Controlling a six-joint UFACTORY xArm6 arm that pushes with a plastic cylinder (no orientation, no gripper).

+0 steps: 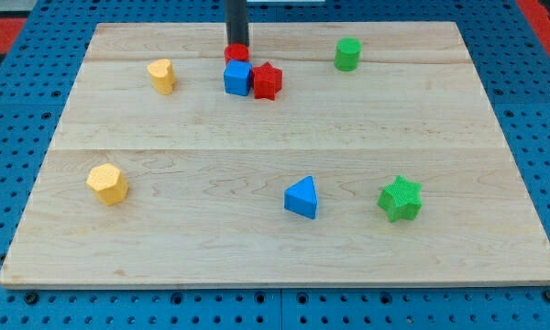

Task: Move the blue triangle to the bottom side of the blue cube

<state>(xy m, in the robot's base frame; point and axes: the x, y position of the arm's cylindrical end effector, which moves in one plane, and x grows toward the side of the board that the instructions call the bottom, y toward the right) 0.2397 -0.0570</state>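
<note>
The blue triangle point(302, 197) lies in the lower middle of the wooden board point(257, 137), a little right of centre. The blue cube point(237, 78) sits near the view's top, touching a red star point(268, 81) on its right. A red round block point(236, 53) sits just above the cube. My tip point(236, 44) comes down from the view's top and ends at the red round block's upper edge, just above the blue cube and far from the blue triangle.
A yellow block point(162, 75) sits at the upper left. A yellow hexagonal block point(107, 183) is at the lower left. A green cylinder point(347, 54) is at the upper right. A green star point(401, 198) lies right of the blue triangle.
</note>
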